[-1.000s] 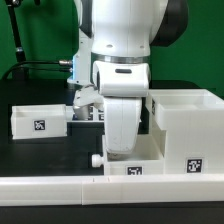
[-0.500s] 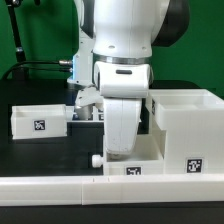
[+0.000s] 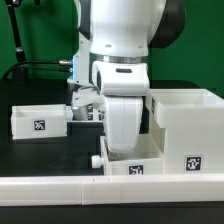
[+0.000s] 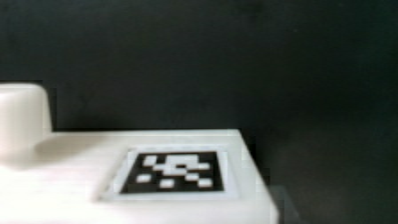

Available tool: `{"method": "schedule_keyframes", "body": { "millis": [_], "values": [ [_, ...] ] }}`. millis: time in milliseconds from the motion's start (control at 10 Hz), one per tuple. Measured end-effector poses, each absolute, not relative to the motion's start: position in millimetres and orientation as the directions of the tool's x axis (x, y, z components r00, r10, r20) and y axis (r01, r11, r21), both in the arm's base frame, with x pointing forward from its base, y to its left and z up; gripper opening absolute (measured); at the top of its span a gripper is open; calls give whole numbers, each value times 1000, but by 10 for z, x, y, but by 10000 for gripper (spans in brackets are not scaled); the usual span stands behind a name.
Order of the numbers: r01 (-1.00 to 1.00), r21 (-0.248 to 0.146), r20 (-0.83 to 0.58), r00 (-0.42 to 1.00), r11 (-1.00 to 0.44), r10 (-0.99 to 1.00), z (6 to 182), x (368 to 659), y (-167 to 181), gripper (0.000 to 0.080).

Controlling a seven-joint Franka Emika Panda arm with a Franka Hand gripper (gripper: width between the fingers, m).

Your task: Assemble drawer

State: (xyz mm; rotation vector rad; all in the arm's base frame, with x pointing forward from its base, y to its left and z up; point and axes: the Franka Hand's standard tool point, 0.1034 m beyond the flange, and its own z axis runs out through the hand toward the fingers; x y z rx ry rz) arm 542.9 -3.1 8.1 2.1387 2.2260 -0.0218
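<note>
Though the knobbed tray [image 3: 128,161] has not moved, with the housing [image 3: 186,118] at its three o'clock, lining-up for insertion seems underway; how wide the gripper [image 3: 124,148] stands I cannot tell.

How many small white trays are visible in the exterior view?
2. One tray stands at the exterior view's left. The other tray is at the front, under the arm, its knob showing. More may be hidden.

Even, bright light falls from about 12 o'clock in the exterior view; the white arm [image 3: 120,35] and the housing [image 3: 185,125] at 3 o'clock verge on glare, with soft shadow at 6 o'clock. The wrist view is dimmer and blurred; its tag [image 4: 173,172] smears.
</note>
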Motion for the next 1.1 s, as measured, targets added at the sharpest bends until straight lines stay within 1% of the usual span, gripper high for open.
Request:
{"method": "schedule_keyframes", "body": {
  "millis": [200, 500, 700, 1000, 1100],
  "values": [
    [999, 27, -51, -38, 39, 998, 80, 5428, -6, 42],
    [999, 28, -48, 16, -15, 999, 81, 5429, 47, 42],
    [998, 13, -51, 58, -58, 997, 78, 5407, 93, 42],
    [998, 12, -51, 59, -59, 997, 79, 5406, 87, 42],
    [998, 12, -52, 60, -60, 997, 82, 5405, 82, 118]
  ]
}}
